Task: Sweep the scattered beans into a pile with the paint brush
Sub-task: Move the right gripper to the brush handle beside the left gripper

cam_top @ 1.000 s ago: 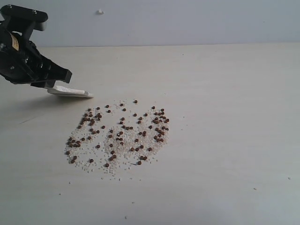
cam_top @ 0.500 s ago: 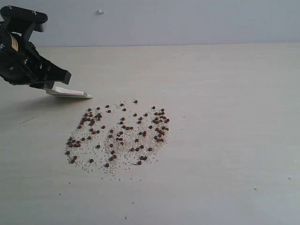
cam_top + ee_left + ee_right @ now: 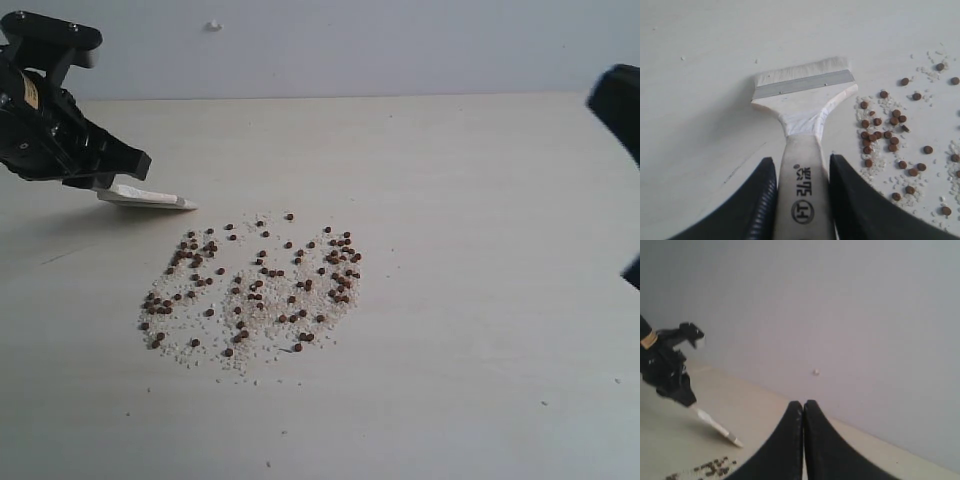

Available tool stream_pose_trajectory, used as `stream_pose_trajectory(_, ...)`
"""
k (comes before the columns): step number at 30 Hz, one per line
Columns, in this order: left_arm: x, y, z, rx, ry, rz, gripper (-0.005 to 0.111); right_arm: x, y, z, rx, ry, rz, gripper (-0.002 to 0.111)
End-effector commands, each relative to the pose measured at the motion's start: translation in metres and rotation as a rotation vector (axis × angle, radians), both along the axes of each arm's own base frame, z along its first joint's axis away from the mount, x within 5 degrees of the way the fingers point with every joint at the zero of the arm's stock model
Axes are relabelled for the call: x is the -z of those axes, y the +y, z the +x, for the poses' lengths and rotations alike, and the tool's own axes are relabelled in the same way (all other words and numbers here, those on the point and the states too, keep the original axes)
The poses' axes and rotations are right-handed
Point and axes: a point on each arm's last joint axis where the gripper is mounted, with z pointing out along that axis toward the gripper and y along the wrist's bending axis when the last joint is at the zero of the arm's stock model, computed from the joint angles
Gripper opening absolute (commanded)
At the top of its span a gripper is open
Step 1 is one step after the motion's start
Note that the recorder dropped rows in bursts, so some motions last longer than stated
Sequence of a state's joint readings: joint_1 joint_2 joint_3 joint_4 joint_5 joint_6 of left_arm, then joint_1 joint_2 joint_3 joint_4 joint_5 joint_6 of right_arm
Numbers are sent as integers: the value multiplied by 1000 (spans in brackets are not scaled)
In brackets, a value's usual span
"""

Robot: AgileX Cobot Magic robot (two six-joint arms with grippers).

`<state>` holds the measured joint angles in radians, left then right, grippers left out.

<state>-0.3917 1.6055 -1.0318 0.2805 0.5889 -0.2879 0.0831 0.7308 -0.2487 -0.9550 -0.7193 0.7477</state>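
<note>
Dozens of reddish-brown beans (image 3: 255,287) lie scattered over pale grit in a loose patch at the table's middle left; some of these beans (image 3: 892,135) show in the left wrist view. No heap has formed. My left gripper (image 3: 100,170) is shut on the paint brush (image 3: 145,196), whose pale handle (image 3: 805,187) sits between the black fingers (image 3: 860,205). Its silver band (image 3: 802,84) and whitish bristles rest low on the table, just up-left of the beans. My right gripper (image 3: 803,405) is shut and empty, raised at the exterior view's right edge (image 3: 618,100).
The pale tabletop (image 3: 470,300) runs back to a grey wall (image 3: 400,45) with a small white mark (image 3: 213,25). A few stray specks lie near the front right.
The right arm has entered the exterior view at its right edge. The left gripper and brush have barely shifted; the beans have not moved.
</note>
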Motion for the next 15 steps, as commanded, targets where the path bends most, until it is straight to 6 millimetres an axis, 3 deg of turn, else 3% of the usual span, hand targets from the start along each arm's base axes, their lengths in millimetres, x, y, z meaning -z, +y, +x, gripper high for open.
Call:
stream_pose_trajectory(1,-6,1,1,12,-32,-1,0,14,13,67,-112,31,-188,0)
stream_pose_trajectory(4,-6,1,1,19,-34,1,0,42,26,110,-269,46,-284,1)
stream_pose_trajectory(8,-7,0,2,22,-37,0,0,72,47,145,-464,29,-301,9)
stream_pose_trajectory(11,-7,0,2,24,-47,-5,0,98,70,163,-532,-3,-354,20)
stream_pose_trajectory(15,-7,0,3,25,-51,-7,0,119,112,183,-572,-86,-375,42)
